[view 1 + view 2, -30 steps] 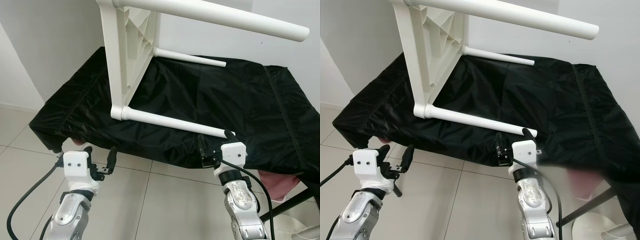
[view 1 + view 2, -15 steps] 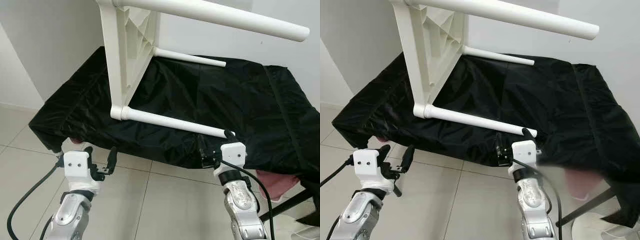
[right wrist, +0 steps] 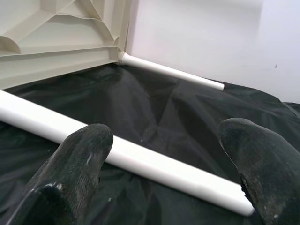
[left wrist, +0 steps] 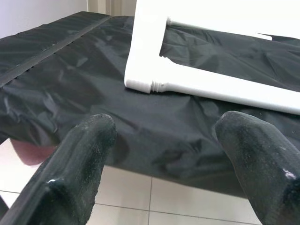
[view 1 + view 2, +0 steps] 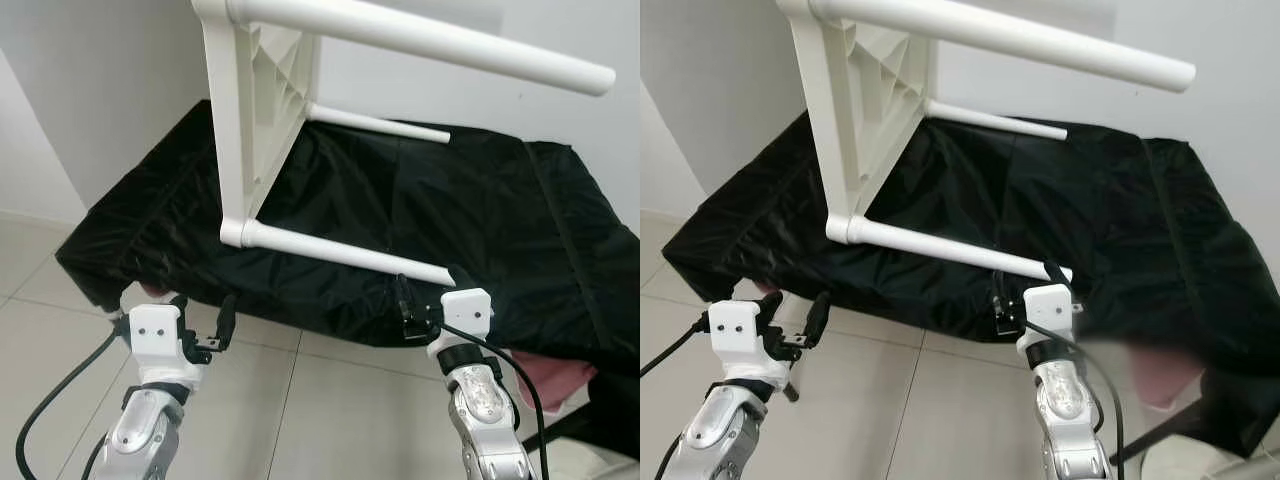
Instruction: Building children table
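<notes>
Nearest, over the tiled floor (image 5: 300, 400), the left claw (image 5: 200, 318) hovers with its fingers spread, just off the front edge of the bench (image 5: 560, 260), which is draped in a black cover (image 5: 430, 210). The right claw (image 5: 428, 298) is also spread, at the bench's front edge, its fingers either side of the tip of the nearest leg (image 5: 340, 252). That leg belongs to a white children's table (image 5: 255, 110) lying on its side on the cover, toward the bench's left end, its other legs pointing right. A white wall (image 5: 100, 80) stands behind.
</notes>
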### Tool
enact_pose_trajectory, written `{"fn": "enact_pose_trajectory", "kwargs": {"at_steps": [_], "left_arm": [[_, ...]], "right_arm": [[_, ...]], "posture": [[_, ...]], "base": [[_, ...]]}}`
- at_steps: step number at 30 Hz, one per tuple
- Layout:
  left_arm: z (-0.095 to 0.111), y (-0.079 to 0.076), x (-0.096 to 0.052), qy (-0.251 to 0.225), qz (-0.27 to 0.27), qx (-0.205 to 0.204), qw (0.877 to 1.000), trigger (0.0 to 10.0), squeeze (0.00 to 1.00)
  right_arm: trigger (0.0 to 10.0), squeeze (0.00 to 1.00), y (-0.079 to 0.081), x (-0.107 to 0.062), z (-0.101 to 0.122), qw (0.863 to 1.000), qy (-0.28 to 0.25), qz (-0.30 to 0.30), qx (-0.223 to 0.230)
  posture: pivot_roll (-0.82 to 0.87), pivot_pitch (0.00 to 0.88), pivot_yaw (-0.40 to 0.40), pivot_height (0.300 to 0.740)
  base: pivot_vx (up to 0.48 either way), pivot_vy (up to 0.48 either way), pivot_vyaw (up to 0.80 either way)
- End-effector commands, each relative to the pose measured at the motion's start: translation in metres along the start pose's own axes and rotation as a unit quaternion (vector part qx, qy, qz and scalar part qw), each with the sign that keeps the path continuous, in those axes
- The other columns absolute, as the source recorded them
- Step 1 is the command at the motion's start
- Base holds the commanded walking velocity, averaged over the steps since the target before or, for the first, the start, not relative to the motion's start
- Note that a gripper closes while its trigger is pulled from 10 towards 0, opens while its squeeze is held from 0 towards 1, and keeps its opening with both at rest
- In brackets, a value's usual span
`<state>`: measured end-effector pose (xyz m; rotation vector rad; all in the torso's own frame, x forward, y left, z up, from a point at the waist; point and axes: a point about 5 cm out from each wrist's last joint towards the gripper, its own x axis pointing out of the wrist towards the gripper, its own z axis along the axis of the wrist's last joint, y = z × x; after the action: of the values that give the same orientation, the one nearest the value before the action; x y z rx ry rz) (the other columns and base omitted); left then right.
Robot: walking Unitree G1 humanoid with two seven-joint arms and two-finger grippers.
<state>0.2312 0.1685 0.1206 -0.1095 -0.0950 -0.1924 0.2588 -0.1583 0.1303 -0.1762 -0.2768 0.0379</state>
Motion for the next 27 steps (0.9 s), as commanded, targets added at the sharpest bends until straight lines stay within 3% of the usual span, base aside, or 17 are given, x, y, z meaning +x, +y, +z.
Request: {"fn": "enact_pose_trajectory", "kwargs": {"at_steps": [1, 13, 21, 25, 27], "left_arm": [[-0.001, -0.002, -0.001, 0.003, -0.008, -0.001, 1.000, 10.0, 0.00], [-0.001, -0.003, 0.000, 0.003, -0.007, -0.003, 1.000, 10.0, 0.00], [-0.002, -0.006, -0.003, -0.005, -0.003, -0.014, 1.000, 10.0, 0.00], [-0.006, -0.016, -0.006, 0.013, -0.039, -0.026, 0.999, 10.0, 0.00], [-0.013, -0.034, -0.011, 0.044, -0.112, -0.028, 0.992, 10.0, 0.00]], "right_arm": [[10.0, 0.00, 0.002, 0.002, 0.000, 1.000, -0.005, 0.008, -0.005], [10.0, 0.00, 0.001, 0.003, 0.000, 1.000, -0.004, 0.010, -0.006], [10.0, 0.00, 0.001, 0.002, -0.001, 1.000, -0.003, 0.011, -0.007], [10.0, 0.00, 0.001, 0.001, -0.002, 1.000, -0.002, 0.012, -0.008], [10.0, 0.00, 0.000, 0.001, -0.003, 1.000, 0.000, 0.010, -0.010]], "posture": [[0.03, 0.020, -0.024, 0.740], [0.03, 0.019, -0.028, 0.740], [0.03, 0.020, -0.029, 0.740], [0.04, 0.023, -0.030, 0.740], [0.03, 0.027, -0.029, 0.740]], "base": [[0.285, 0.000, 0.00], [0.286, 0.000, 0.00], [0.000, 0.000, 0.00], [0.000, 0.000, 0.00], [0.000, 0.000, 0.00]]}}
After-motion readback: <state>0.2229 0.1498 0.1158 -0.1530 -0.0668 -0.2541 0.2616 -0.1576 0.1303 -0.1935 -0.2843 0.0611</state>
